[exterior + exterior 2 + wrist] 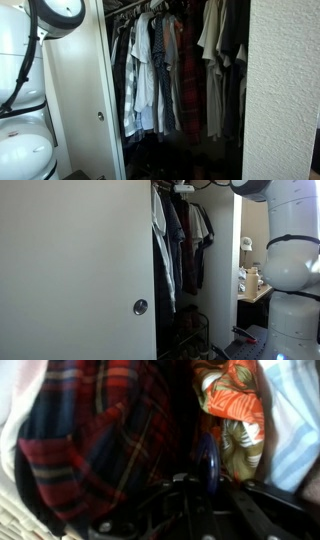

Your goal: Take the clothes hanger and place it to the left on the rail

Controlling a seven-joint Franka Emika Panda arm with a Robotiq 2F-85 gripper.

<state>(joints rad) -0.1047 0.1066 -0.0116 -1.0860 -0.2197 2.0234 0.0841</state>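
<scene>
my tool (190, 500) is showing in the wrist view only as a dark shape at the bottom edge, and its jaws are nearly together. just beyond it a red plaid shirt (90, 430) is hanging beside an orange patterned garment (235, 405). farther off, in an exterior view, the rail (130, 9) is running across the wardrobe's top, crowded with shirts (150, 70); the clothes hanger is too small to pick out there.
</scene>
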